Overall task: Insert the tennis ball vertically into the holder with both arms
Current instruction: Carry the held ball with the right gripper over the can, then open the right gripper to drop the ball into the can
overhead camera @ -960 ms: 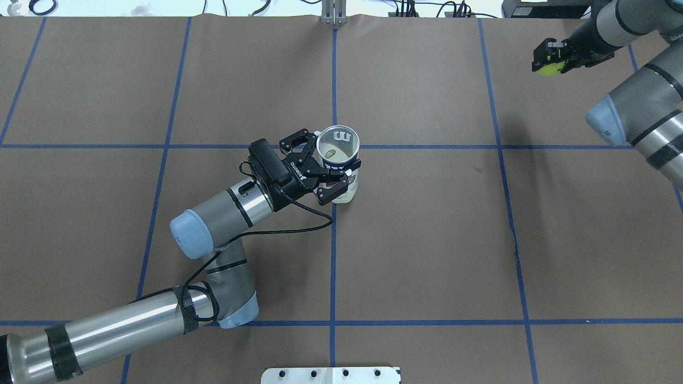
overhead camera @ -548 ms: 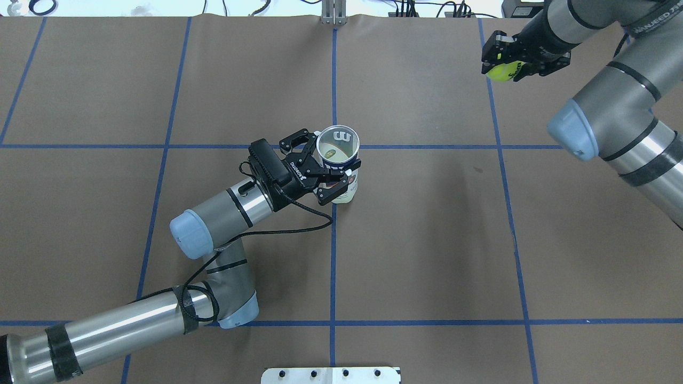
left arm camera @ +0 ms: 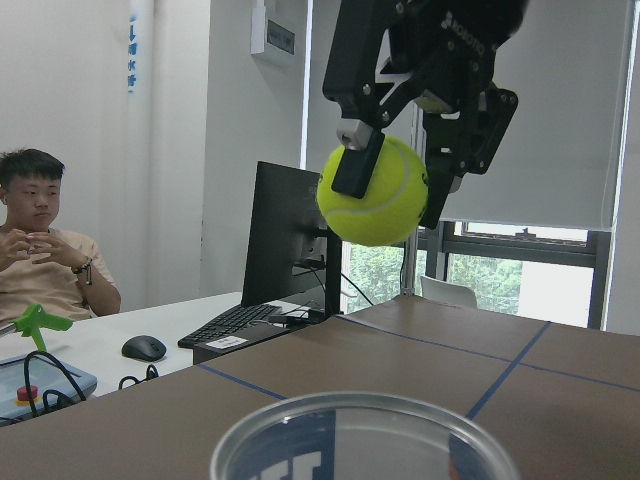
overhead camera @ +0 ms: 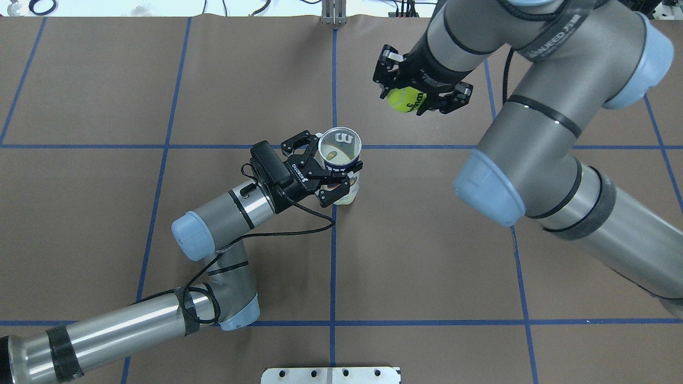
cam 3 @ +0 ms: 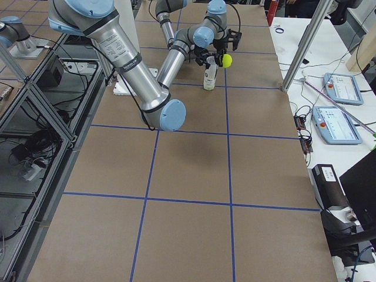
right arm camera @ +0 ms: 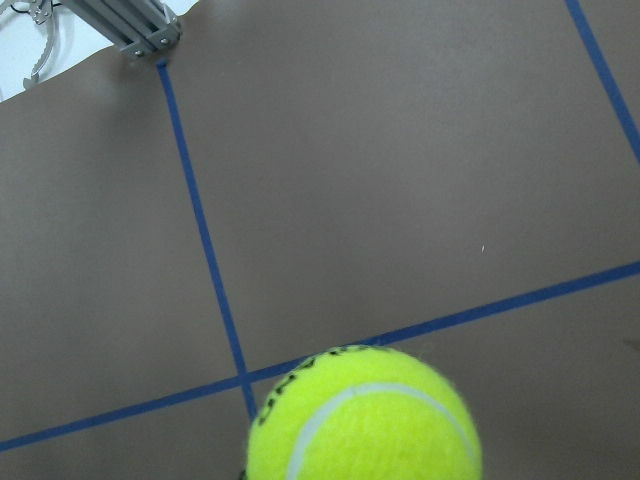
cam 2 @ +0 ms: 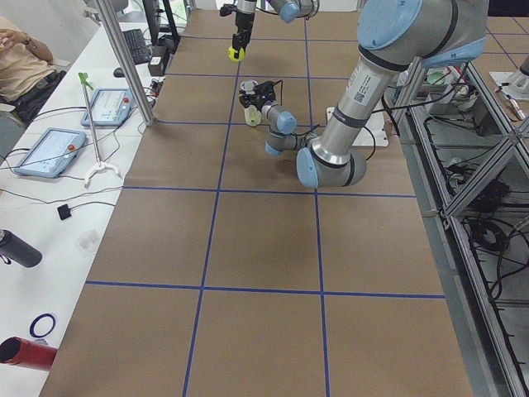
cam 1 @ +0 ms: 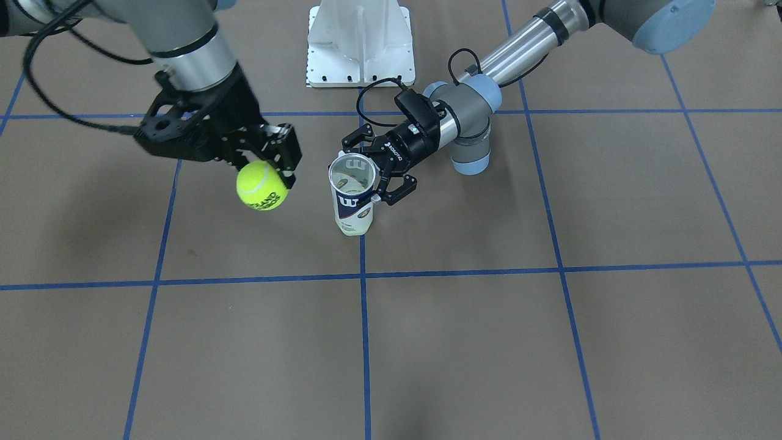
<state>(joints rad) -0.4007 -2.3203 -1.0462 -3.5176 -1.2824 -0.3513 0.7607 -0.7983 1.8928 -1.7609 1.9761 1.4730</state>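
Note:
The holder, a clear can with a navy and white label, stands upright near the table's middle, open top up. It also shows in the front view. My left gripper is shut on its side just below the rim and shows in the front view. My right gripper is shut on the yellow-green tennis ball. It holds the ball in the air beyond and to the right of the holder's mouth, apart from it. The left wrist view shows the ball above and beyond the rim.
The white pedestal stands at the robot's side of the table. A black cable loops from the left wrist. The right arm's big elbow hangs over the table's right half. A person sits at a side desk.
My right arm has swung left from the far right corner, carrying the ball to near the holder. The left arm and the holder have barely moved.

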